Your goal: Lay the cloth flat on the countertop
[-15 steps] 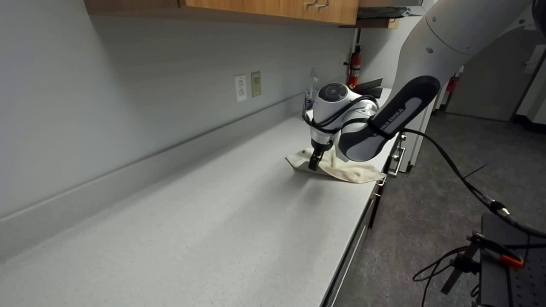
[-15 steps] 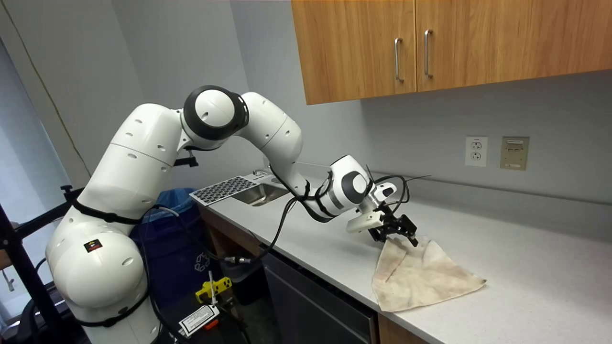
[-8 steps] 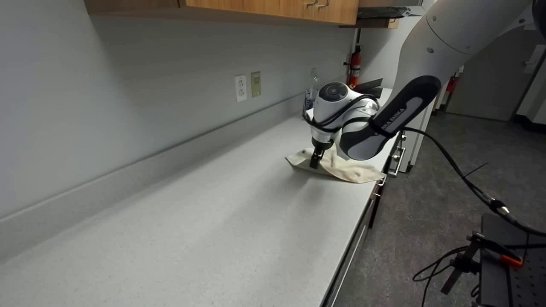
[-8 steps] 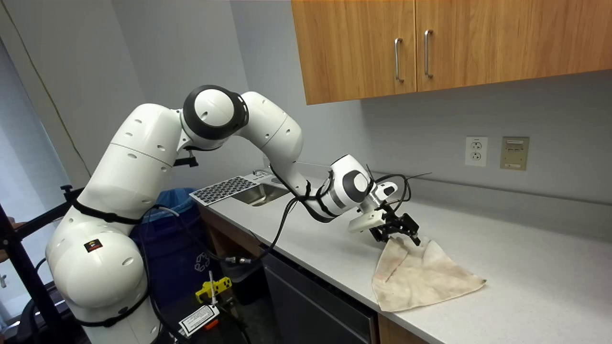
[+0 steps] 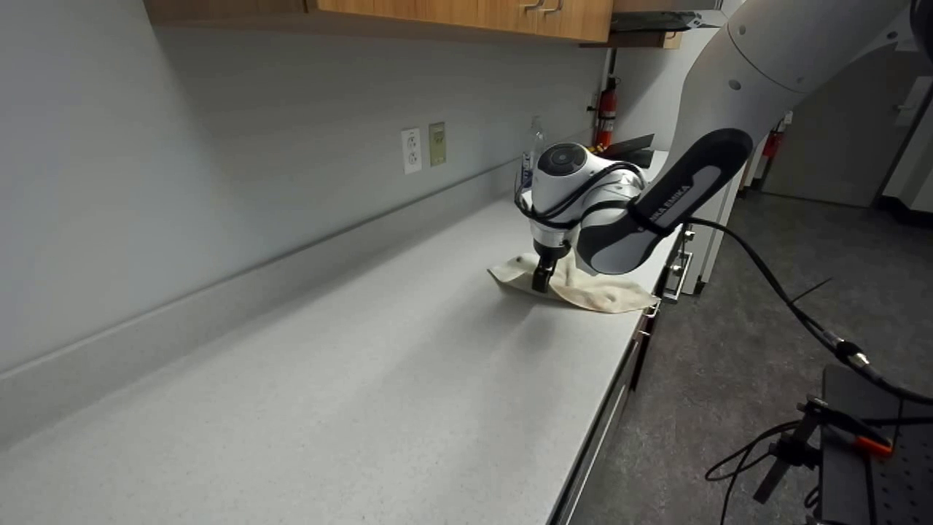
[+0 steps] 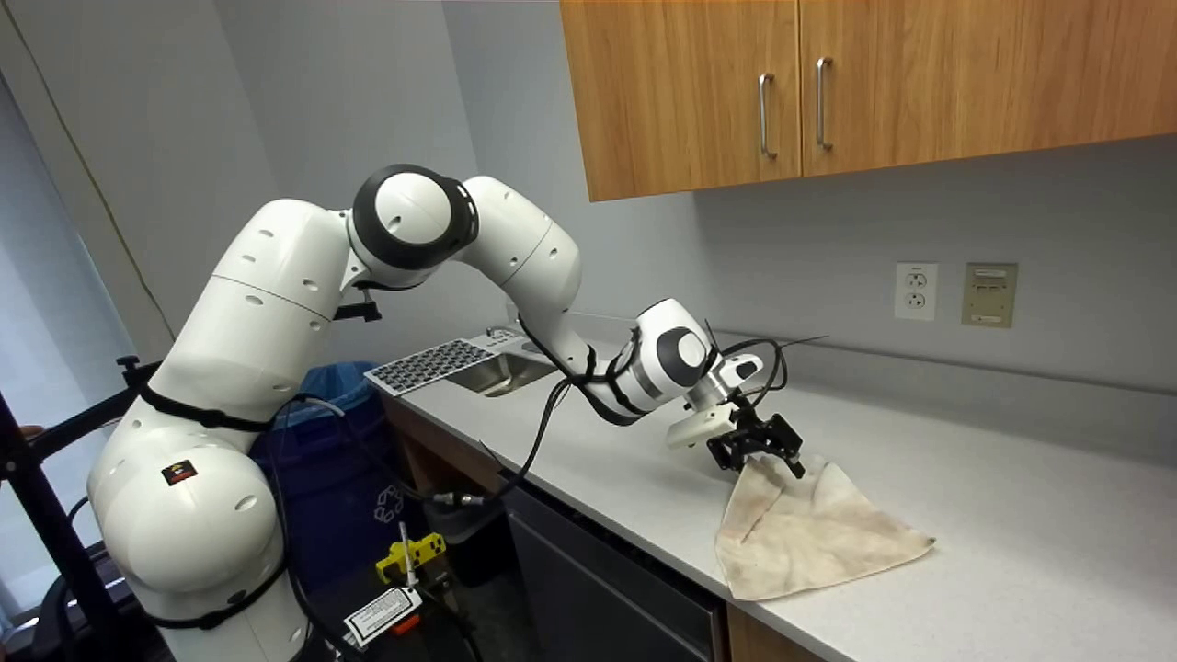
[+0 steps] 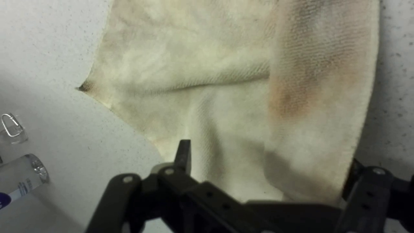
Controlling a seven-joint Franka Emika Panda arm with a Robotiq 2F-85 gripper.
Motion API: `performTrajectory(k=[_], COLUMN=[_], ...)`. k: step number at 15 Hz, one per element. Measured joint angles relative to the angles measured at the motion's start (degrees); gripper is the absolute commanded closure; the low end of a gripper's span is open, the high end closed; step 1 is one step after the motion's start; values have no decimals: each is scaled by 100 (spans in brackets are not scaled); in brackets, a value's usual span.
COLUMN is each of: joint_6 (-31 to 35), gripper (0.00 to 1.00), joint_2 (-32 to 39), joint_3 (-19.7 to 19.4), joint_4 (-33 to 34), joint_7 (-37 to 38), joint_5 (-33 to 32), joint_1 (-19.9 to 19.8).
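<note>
The cream cloth [image 6: 818, 542] with tan patches lies on the pale countertop [image 6: 1030, 515] near its front edge. It is rumpled: in the wrist view the cloth [image 7: 226, 42] has a ridge across its middle and a raised, folded-over strip along the right. My gripper [image 6: 766, 462] is low over the cloth's far end with its jaws wide apart. Between the fingers in the wrist view, the gripper [image 7: 269, 152] has loose fabric, not clamped. The left finger [image 7: 184, 153] stands above the cloth; the right fingertip is partly hidden behind the strip's edge.
A clear bottle [image 7: 22, 178] and a small clear item with a metal clip [image 7: 12, 126] are beside the cloth. A sink [image 6: 501, 372] sits farther along the counter. Wooden cupboards [image 6: 883, 83] hang above, and a wall with outlets [image 5: 412, 151] runs along the back.
My gripper has shifted only slightly, rising a little and then coming down again, with a small tilt of the wrist. The cloth shows no visible movement.
</note>
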Motion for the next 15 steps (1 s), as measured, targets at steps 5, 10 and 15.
performTrajectory(k=[5, 10, 15], joint_6=[-299, -576, -776], gripper=[0, 0, 0], joint_2=[-1, -3, -4], joint_3=[24, 42, 102], joint_4=[65, 143, 198], joint_7=[0, 0, 0], joint_5=[0, -56, -75], joint_1=[0, 0, -5])
